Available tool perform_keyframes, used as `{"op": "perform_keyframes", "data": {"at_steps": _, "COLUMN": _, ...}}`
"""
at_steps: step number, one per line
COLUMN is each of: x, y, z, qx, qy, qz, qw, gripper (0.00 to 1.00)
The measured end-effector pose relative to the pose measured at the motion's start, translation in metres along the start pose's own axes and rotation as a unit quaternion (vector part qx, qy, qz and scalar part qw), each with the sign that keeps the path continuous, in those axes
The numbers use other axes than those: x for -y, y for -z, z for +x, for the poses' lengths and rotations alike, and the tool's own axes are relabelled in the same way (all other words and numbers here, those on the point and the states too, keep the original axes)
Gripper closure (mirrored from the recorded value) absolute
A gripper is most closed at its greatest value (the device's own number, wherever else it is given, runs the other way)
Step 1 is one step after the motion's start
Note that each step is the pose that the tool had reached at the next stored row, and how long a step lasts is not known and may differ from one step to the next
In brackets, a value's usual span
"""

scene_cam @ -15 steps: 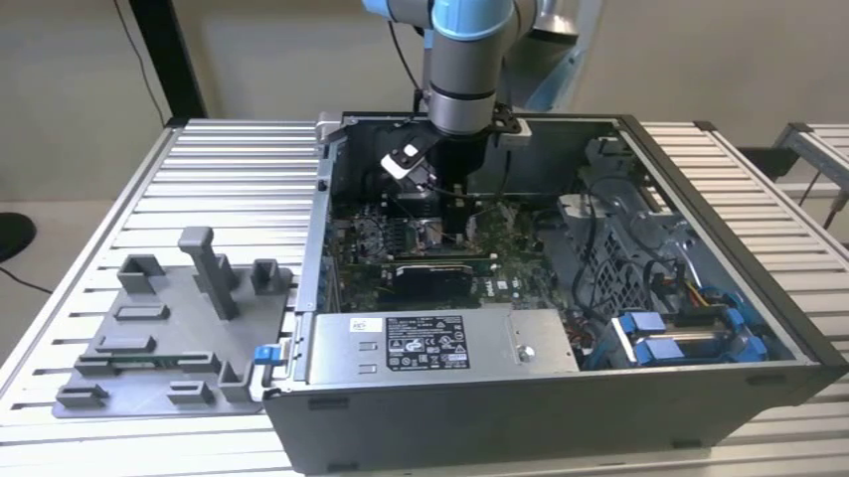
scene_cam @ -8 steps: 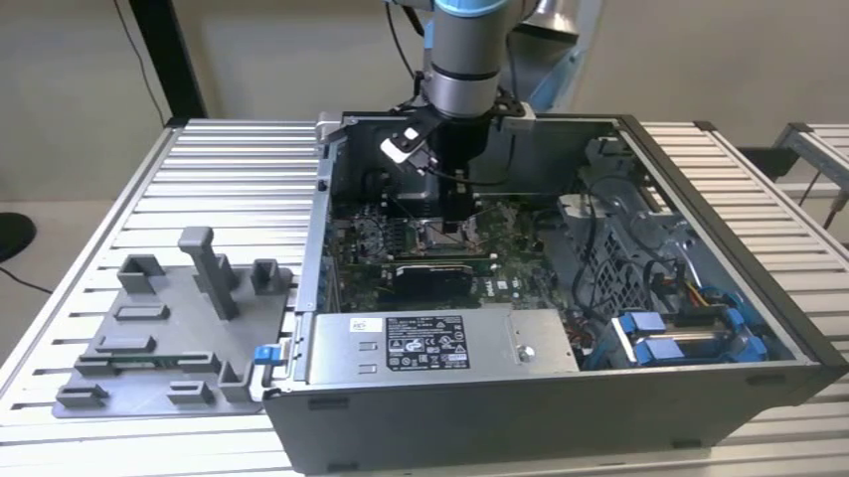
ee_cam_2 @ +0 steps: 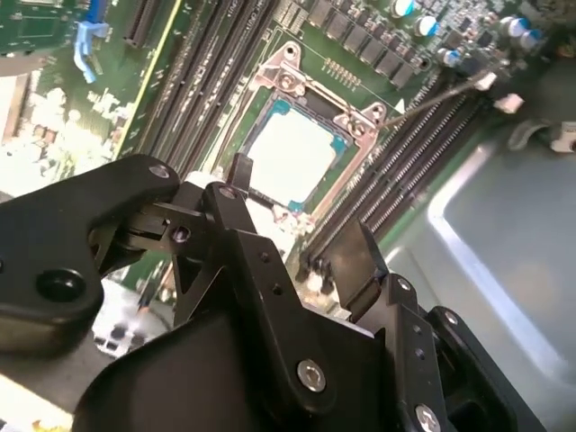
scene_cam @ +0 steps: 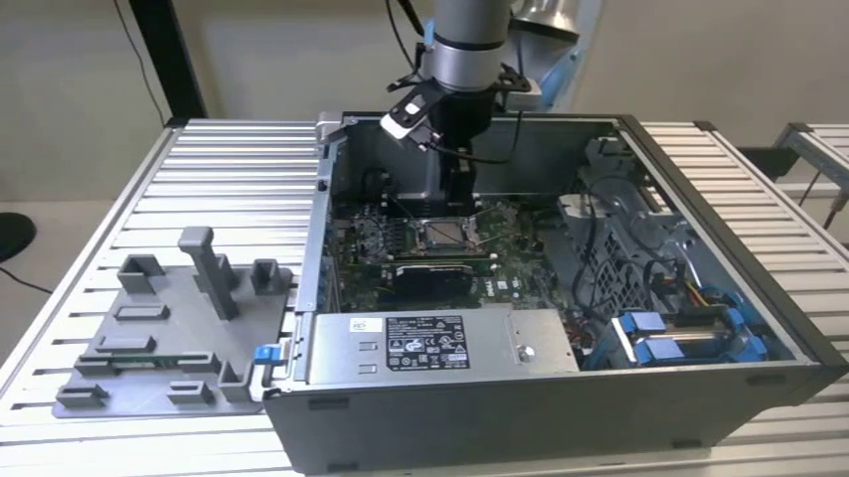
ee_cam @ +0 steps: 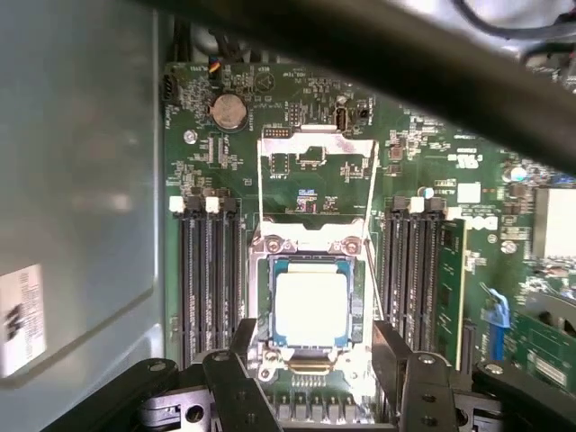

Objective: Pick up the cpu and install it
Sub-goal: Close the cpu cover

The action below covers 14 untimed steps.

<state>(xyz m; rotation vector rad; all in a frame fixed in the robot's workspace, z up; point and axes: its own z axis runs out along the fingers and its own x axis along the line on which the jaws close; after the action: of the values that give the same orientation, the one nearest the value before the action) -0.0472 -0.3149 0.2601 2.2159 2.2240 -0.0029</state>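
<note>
resting flat inside the socket of the motherboard, the cpu is shown silvery side up and is not gripped. the gripper is held just above the socket with its jaws spread wide and nothing between them; a black fingertip is seen at either side of the socket. the metal load plate is folded back from the socket, leaving the cpu uncovered, and dark memory slots are lined along both sides of the socket. in the exterior view the arm is seen upright over the socket inside the open computer case, and a grey tray is laid outside the case, well apart from the socket.
</note>
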Motion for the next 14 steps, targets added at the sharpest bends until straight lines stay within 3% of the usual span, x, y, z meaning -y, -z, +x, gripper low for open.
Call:
{"op": "perform_keyframes", "data": {"at_steps": 4, "x": 0.0, "y": 0.0095, "z": 0.0, "qx": 0.0, "qy": 0.0, "qz": 0.0, "qw": 1.0, "gripper": 0.0}}
{"op": "perform_keyframes", "data": {"at_steps": 11, "x": 0.0, "y": 0.0097, "z": 0.0, "qx": 0.0018, "qy": 0.0, "qz": 0.0, "qw": 1.0, "gripper": 0.0}}
{"op": "perform_keyframes", "data": {"at_steps": 12, "x": 0.0, "y": 0.0096, "z": 0.0, "qx": 0.0022, "qy": 0.0, "qz": 0.0, "qw": 1.0, "gripper": 1.0}}
{"op": "perform_keyframes", "data": {"at_steps": 14, "x": 0.0, "y": 0.0097, "z": 0.0, "qx": 0.0028, "qy": 0.0, "qz": 0.0, "qw": 1.0, "gripper": 1.0}}
